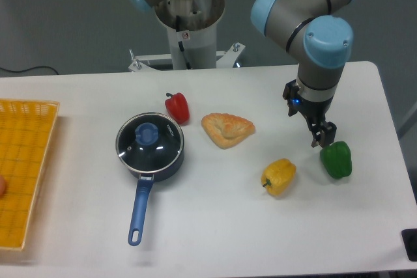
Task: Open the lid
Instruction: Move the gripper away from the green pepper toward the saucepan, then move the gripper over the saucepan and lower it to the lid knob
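The lid (149, 142) is a round glass disc with a metal rim and a blue centre knob (146, 135). It rests flat on the dark blue saucepan (165, 166), whose long blue handle (139, 210) points toward the table's front. My gripper (322, 136) hangs far to the right of the pan, just above and left of a green pepper (336, 159). Its fingers are wide open with nothing between them. It holds nothing.
A red pepper (177, 107) stands just behind the pan. A pastry (226, 129) lies to the pan's right, and a yellow pepper (279, 176) sits front right. A yellow basket (23, 167) is at the left edge. The robot base (189, 24) is behind.
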### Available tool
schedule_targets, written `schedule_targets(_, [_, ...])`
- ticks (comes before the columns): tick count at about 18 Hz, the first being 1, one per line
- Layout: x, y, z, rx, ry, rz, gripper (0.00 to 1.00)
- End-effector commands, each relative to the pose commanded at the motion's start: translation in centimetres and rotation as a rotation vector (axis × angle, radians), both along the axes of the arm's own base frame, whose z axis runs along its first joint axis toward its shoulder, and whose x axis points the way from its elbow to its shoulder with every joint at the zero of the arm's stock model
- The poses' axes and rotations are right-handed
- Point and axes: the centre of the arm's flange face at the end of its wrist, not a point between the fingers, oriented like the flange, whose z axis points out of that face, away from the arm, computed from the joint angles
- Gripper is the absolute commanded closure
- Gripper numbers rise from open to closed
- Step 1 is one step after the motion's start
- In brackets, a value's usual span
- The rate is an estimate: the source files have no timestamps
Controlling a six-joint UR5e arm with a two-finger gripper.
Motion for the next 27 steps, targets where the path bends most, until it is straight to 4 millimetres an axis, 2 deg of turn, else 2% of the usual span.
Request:
schedule_targets(5, [1.3,-0.2,-1.1,-0.012,-0.026,0.005,0.00])
schedule_targets(11, [4.8,2.8,-0.3,-0.003,-0.021,0.213,0.00])
schedule_targets(14, [7.4,4.6,-0.3,-0.007,-0.029,0.244,0.00])
schedule_targets(15, [8.9,5.3,-0.6,-0.022,-0.048,0.265,0.00])
schedule_targets(19, [12.3,7.0,-0.7,-0.064,-0.098,0.427,0.00])
schedule_targets(23, [15.5,9.5,-0.1,-0.053,-0.098,0.368,0.00])
schedule_targets(27, [19.5,13.5,1.0,-0.027,-0.077,0.261,0.00])
